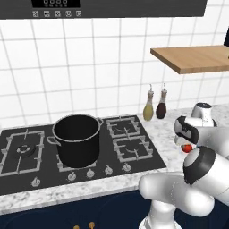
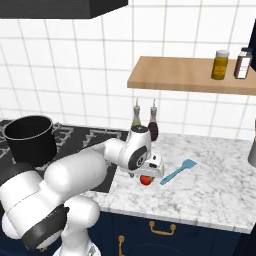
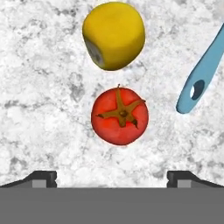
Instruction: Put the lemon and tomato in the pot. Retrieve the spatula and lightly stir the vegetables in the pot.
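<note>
The gripper (image 3: pixel 112 177), jaws apart, hovered over the tomato (image 3: pixel 119 115); descending and closing came next, lemon (image 3: pixel 113 35) afterward.

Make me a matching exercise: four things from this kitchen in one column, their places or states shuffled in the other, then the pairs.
Things:
1. pot
2. tomato
3. spatula
4. claw

Places or states:
A. lying on the marble counter, right of the arm
B. open, hovering above the counter
C. standing on the stove
D. on the counter beside the lemon, under the claw

Pairs: 1-C, 2-D, 3-A, 4-B
</note>
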Available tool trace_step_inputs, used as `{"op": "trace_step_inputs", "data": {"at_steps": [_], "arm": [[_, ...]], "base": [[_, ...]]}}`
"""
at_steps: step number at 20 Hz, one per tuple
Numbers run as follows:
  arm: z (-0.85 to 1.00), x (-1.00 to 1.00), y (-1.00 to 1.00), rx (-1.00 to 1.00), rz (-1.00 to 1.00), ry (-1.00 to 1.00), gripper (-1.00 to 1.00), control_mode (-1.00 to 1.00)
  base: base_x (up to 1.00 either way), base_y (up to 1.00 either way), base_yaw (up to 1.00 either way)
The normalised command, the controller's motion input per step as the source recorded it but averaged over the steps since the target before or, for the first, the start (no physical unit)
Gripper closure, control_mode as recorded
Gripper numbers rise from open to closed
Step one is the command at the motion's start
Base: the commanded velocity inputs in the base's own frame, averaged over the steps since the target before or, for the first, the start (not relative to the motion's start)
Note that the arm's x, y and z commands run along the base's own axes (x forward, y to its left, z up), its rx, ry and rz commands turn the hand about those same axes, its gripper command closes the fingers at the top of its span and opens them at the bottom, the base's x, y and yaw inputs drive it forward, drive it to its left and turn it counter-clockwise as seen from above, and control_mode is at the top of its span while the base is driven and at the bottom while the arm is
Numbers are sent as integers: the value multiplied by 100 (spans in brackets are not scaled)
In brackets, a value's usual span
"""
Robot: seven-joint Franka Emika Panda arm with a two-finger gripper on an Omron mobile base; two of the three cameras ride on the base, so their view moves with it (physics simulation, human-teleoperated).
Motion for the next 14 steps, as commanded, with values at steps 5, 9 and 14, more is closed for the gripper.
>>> {"op": "trace_step_inputs", "data": {"at_steps": [5,9,14], "arm": [[-33,2,-14,0,0,0,-100,-100],[-25,16,-5,0,0,0,-100,-100],[-16,27,0,0,0,0,-100,-100]], "base": [[0,0,0],[0,0,0],[0,0,0]]}}
